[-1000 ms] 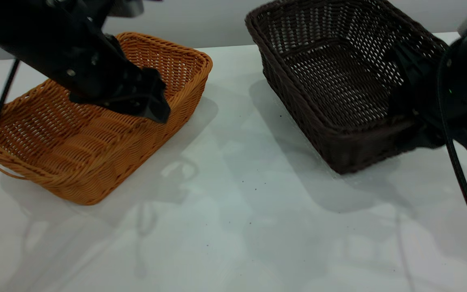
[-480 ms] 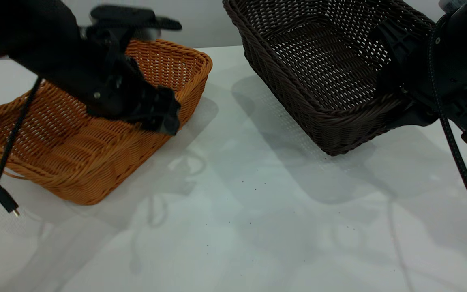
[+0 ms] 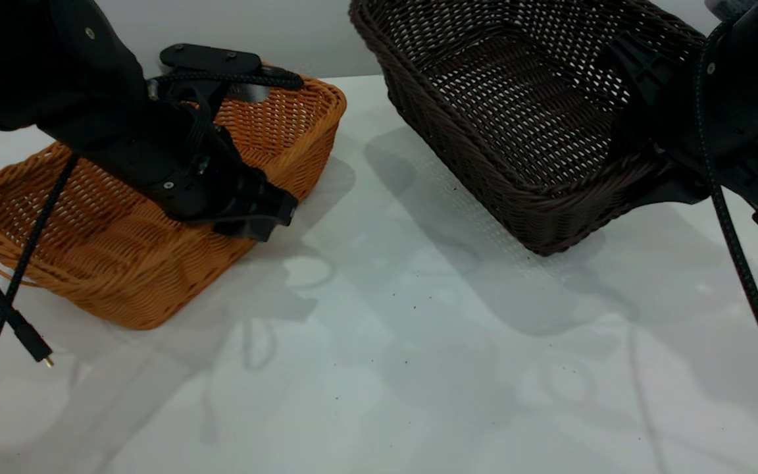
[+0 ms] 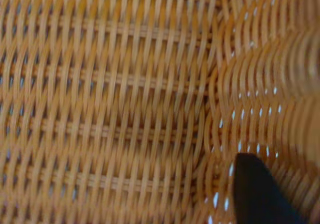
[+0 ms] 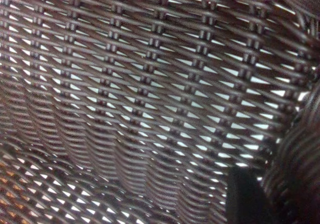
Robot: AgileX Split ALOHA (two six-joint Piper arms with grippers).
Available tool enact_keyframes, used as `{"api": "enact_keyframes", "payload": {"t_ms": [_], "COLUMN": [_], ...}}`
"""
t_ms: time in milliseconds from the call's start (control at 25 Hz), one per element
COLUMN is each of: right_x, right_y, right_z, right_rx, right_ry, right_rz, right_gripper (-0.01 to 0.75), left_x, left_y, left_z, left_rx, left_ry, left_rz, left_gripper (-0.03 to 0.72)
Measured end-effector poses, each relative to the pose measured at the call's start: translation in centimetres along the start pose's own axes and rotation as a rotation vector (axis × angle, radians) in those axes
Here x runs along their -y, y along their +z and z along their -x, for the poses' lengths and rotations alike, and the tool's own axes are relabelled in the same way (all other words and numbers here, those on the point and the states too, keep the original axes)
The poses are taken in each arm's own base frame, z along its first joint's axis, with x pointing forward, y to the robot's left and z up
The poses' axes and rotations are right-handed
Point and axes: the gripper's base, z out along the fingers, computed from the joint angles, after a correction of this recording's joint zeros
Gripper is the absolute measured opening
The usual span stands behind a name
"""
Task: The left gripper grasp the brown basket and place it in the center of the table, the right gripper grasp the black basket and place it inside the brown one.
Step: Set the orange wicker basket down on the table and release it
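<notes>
While the brown basket [image 3: 149, 197] sits flat on the table [image 3: 379, 368], the left gripper [image 3: 257, 210] reaches down over its wall on the side facing the black basket, one finger [image 4: 257, 194] inside against the weave; whether it has clamped the wall cannot be told. The black basket [image 3: 517, 112] hangs tilted, clear of the table, well apart from the brown basket on its right-arm side. The right gripper [image 3: 655, 151] is clamped on its rim.
</notes>
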Motion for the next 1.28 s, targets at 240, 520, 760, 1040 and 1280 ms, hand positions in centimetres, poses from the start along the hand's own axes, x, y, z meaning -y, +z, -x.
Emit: {"api": "enact_keyframes", "payload": {"t_ms": [240,520,760,1040,1280], "right_x": [0.6,0.0,-1.7,-5.1,-6.3], "right_y": [-0.4,-2.8,-4.4,-6.4,-7.3], "right_z": [1.3,4.4,7.4,8.0,7.9], "right_rx": [-0.002,0.045,0.018,-0.081,-0.14], "right_ry": [-0.02,-0.033,-0.118,-0.338,-0.457], "right_rz": [-0.017,0.033,0.061,0.119,0.142], "right_gripper": [0.245,0.245,0.245,0.245,0.245], "left_x": [0.5,1.8,3.3,7.5,11.0], "left_y": [0.0,-0.4,-0.9,-1.8,-3.2], "left_z": [-0.4,-1.9,-3.1,-3.8,-3.6], "left_rx": [-0.047,-0.2,-0.317,-0.344,-0.261], "left_ry": [0.11,0.266,0.335,0.617,0.884], "left_rz": [-0.039,-0.193,-0.323,-0.437,-0.471], "left_gripper": [0.132,0.111,0.112,0.113,0.102]}}
